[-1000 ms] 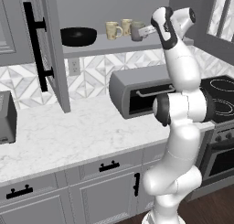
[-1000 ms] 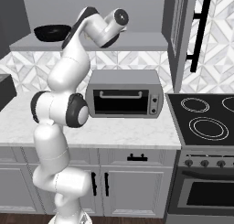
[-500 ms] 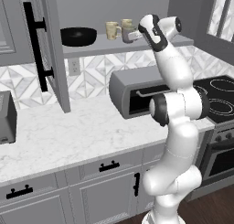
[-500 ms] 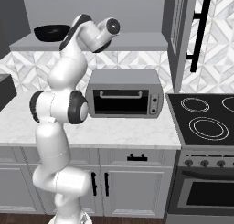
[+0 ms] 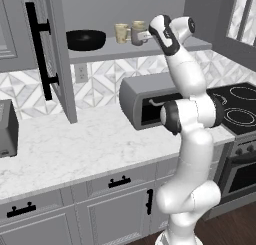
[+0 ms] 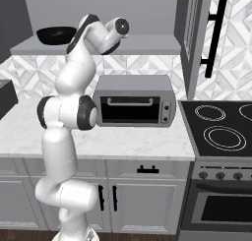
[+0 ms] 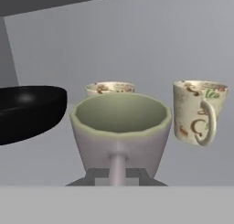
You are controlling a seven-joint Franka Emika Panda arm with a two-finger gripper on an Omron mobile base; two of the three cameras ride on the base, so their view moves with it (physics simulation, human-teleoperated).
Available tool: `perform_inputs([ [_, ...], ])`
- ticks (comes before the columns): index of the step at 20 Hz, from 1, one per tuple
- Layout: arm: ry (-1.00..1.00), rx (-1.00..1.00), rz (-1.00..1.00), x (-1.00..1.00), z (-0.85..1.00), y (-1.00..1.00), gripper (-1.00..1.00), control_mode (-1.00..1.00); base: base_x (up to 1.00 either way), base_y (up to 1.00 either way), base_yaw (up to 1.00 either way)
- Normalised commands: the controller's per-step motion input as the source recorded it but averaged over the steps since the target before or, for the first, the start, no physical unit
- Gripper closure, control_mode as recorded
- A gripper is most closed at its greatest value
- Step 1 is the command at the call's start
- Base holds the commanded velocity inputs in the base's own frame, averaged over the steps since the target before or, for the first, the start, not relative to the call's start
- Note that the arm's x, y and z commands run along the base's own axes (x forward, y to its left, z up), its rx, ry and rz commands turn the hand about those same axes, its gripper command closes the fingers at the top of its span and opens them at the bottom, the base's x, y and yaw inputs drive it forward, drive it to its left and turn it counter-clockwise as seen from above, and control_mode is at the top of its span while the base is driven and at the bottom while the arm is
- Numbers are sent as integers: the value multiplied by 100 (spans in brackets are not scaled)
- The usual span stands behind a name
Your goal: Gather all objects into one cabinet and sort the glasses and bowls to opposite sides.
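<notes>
On the shelf (image 5: 150,48) of the open grey wall cabinet (image 5: 60,64), the glossy black bowl (image 5: 86,39) is found toward the left end, and the mugs are gathered right of it: two cream mugs (image 7: 197,111), one of them half hidden, and the grey-taupe mug (image 7: 119,129), which is held by its handle in the narrowly closed gripper (image 7: 117,173) near the shelf's front edge. The step in hand is judged to be the setting down of this mug among the others. It is best lowered upright until its base is borne by the shelf, kept apart from the bowl on the left and from the cream mug just beside it on the right, and released only then; the gripper should afterwards be drawn straight back so the handle is not dragged. The shelf is plain, flat and grey, with free space at its right end. Below it, a white marbled table (image 5: 65,149) carries a toaster oven (image 6: 134,106), a patterned tile wall stands behind, and a black stove (image 6: 221,132) adjoins the table's right edge.
</notes>
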Motion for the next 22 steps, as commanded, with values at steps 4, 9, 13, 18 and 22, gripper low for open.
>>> perform_inputs([
  [4, 0, 0, 2, 27, -2, 0, 100, -100, 0, 0, 0],
  [9, 0, 0, 21, 33, 0, -17, 100, -100, 0, 0, 0],
  [13, 5, 0, 29, -1, 0, -51, 100, -100, 0, 0, 0],
  [18, 2, 0, 6, 0, -2, -17, 100, -100, 0, 0, 0],
  [22, 0, -9, 0, 3, 4, 0, 100, -100, 0, 0, 0],
])
